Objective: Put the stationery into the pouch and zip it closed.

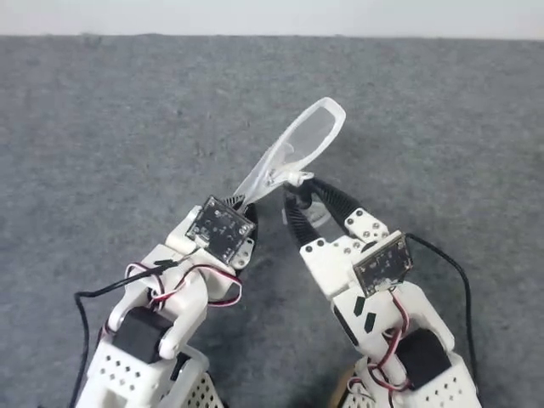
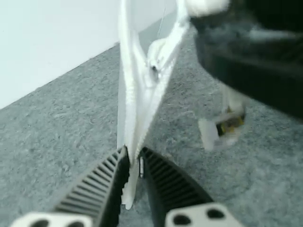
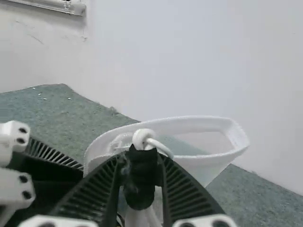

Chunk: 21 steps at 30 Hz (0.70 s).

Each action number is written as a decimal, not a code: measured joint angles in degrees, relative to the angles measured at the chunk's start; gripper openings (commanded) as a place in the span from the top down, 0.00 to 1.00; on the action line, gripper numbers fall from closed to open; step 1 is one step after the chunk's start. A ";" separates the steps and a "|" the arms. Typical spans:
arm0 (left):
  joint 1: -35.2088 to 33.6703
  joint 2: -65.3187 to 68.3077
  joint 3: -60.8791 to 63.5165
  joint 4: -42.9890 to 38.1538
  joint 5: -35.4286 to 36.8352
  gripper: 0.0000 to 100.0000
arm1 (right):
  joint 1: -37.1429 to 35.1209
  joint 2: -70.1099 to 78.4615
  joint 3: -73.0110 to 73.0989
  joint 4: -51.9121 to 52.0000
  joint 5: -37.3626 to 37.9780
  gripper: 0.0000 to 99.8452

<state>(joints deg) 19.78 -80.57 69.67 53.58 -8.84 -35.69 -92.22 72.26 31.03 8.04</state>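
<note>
A translucent white pouch [image 1: 293, 144] hangs in the air above the grey table, tilted up and away from both arms. My left gripper [image 1: 249, 200] is shut on the pouch's near end, and the left wrist view shows its ribbed fingers [image 2: 111, 182] pinching the pouch [image 2: 130, 104] edge. My right gripper [image 1: 296, 183] sits right beside it, shut on the zip pull [image 3: 142, 172], a dark tab with a white cord loop [image 3: 146, 138]. The pouch mouth [image 3: 199, 137] gapes open beyond the pull. The slider [image 2: 154, 66] shows partway along the zip. What is inside the pouch cannot be made out.
Grey carpet-like table [image 1: 102, 127] spreads all around, ending at a white wall [image 3: 189, 56] at the back. A small blurred white and yellow object [image 2: 222, 127] shows under the right gripper [image 2: 251, 56]; what it is I cannot tell.
</note>
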 measured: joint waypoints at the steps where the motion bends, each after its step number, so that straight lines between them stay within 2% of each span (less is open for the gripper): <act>1: -0.18 0.09 -0.44 0.09 0.62 0.86 | -0.79 0.00 0.00 0.44 0.62 0.99; 3: -0.62 0.09 -0.97 0.70 2.46 0.82 | -2.11 0.00 0.00 1.41 1.32 0.99; 7: -0.70 0.09 -1.67 1.85 5.63 0.82 | -4.57 -0.09 -0.18 3.96 1.76 0.99; 13: -0.62 -0.70 -1.85 1.85 5.98 0.81 | -9.14 -0.88 -1.93 10.11 4.48 0.99; 21: -0.79 -14.42 0.53 4.92 5.98 0.79 | -11.34 -2.37 -3.25 10.81 5.54 0.99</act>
<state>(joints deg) 18.99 -94.99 70.20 58.51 -2.86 -47.03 -94.59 69.01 41.85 13.58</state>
